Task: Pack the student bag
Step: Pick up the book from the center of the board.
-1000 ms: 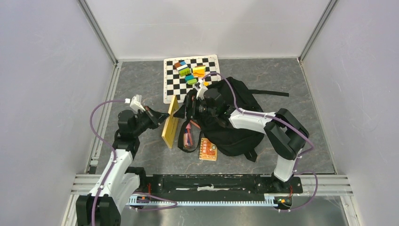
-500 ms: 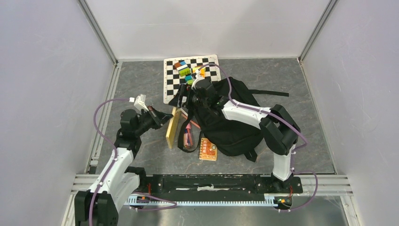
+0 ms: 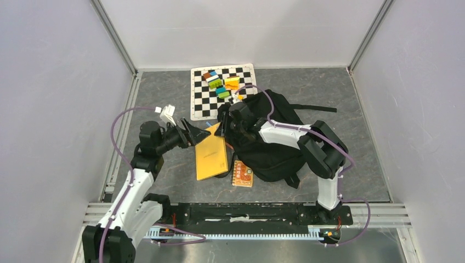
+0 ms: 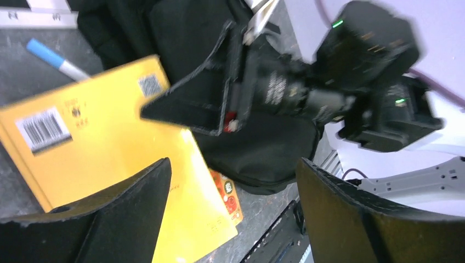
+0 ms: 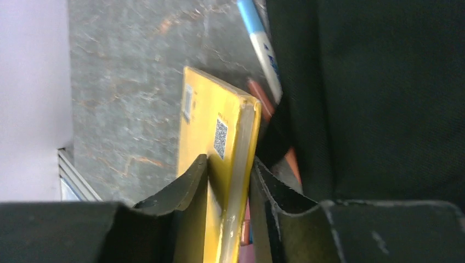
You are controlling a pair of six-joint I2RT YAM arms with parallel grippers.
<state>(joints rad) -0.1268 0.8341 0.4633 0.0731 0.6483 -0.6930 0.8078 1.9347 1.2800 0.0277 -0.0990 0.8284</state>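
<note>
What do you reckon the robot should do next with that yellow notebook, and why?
Probably the right gripper should lift the yellow notebook and swing it toward the black bag. Its fingers pinch the notebook's edge, the left gripper stands wide open and off it, and the notebook sits beside the bag, not inside it.

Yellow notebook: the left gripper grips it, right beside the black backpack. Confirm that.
Not the left. In the right wrist view the right gripper is shut on the edge of the yellow notebook. The left wrist view shows the left gripper open, holding nothing. The notebook is beside the black backpack, as stated.
</note>
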